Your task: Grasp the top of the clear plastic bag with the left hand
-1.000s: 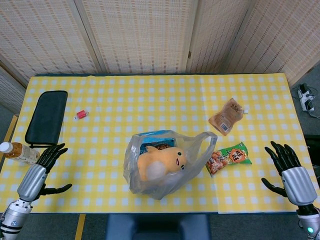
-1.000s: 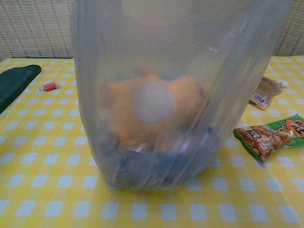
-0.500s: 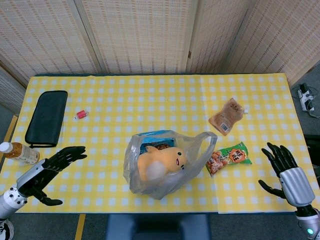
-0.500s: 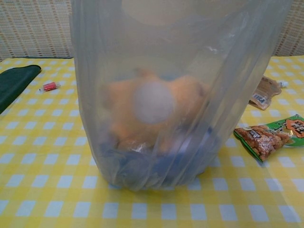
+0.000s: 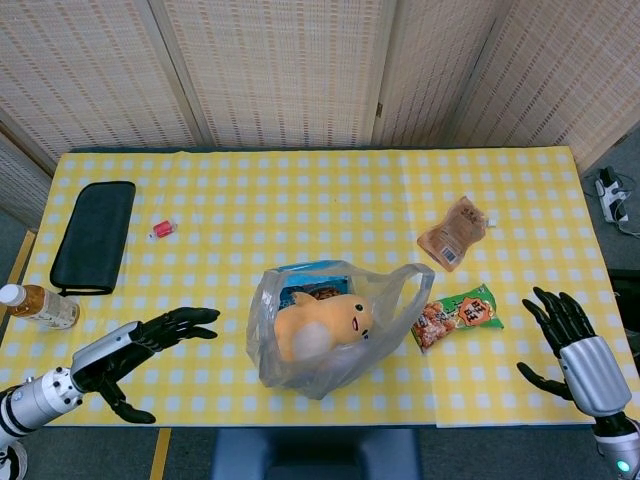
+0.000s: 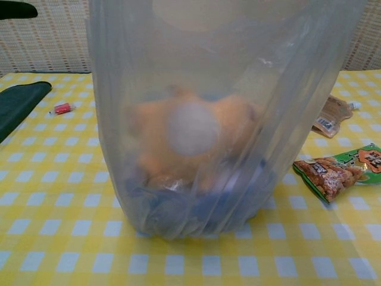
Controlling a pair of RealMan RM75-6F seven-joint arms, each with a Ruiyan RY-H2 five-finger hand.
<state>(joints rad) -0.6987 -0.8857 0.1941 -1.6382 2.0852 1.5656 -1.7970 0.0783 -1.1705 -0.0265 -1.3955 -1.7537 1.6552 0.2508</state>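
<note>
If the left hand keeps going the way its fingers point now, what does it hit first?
Probably the clear plastic bag. The left hand is open, fingers aimed right across bare tablecloth toward the bag's left side. Nothing lies between them in the head view, though the hand's height is unclear.

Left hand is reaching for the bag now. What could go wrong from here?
The clear plastic bag is thin and slack, with its top standing open above the plush toy, so the open left hand may close on the toy or slip off the film. A sideways approach might push the bag over toward the snack packet. The bottle near the left forearm risks being knocked.
</note>
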